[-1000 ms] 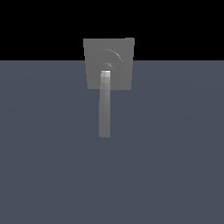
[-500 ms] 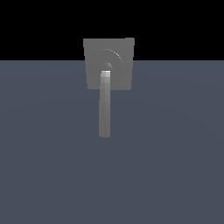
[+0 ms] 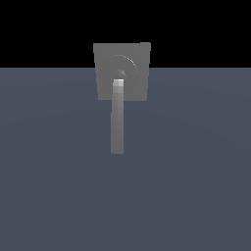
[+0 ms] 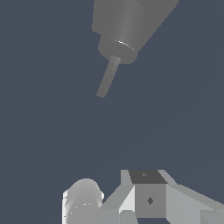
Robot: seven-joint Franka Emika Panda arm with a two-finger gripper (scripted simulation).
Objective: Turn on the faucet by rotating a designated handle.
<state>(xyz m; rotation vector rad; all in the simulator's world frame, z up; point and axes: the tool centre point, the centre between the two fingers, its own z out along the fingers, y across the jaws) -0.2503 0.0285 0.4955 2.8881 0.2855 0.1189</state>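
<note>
Gripper [image 4: 118, 205] only partly in wrist view; finger spread unreadable. Handle [image 4: 107, 78] well ahead of it, untouched, projecting from faucet [image 4: 131, 22] hub. Advice: approach bar's free end, push sideways for best leverage.

Flat dull blue-grey floor [image 3: 196, 186] fills the exterior view from the horizon line down, black above it. The faucet [image 3: 132, 59] stands on it at about 12 o'clock of the frame, a grey square plate straddling the horizon, and the handle [image 3: 117, 122] runs from the plate's hub toward 6 o'clock (brightest at the hub end). In the wrist view the same floor [image 4: 48, 131] is plain and uniform, with the faucet [image 4: 131, 22] on it.
</note>
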